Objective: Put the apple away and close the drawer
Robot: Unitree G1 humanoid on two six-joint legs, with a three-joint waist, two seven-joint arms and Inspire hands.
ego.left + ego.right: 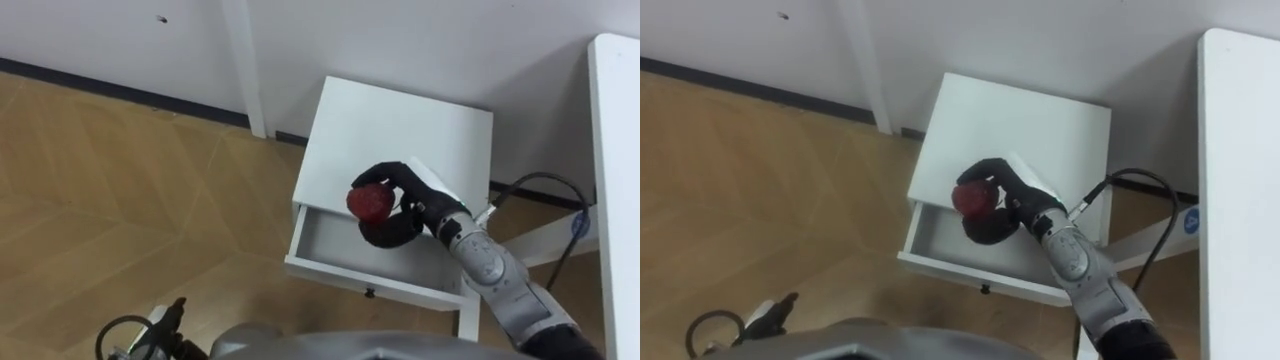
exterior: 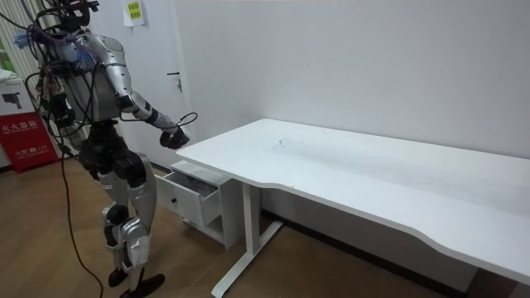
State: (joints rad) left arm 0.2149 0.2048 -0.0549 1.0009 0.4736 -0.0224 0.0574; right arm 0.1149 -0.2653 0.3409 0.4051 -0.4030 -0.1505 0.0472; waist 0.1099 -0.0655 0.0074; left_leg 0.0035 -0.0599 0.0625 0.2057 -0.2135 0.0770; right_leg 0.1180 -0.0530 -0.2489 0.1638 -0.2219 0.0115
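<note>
Right robot hand (image 1: 405, 205) clamped on red apple (image 1: 370, 201), above open drawer (image 1: 330, 240) of white cabinet (image 1: 400, 125). Bench (image 1: 615, 150) edge near right; wood floor (image 1: 120, 180) left.

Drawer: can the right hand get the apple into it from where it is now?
Probably yes. The right hand is curled round the apple over the back of the open drawer. The drawer's inside looks bare and nothing lies between them. Lowering and releasing should do it.
</note>
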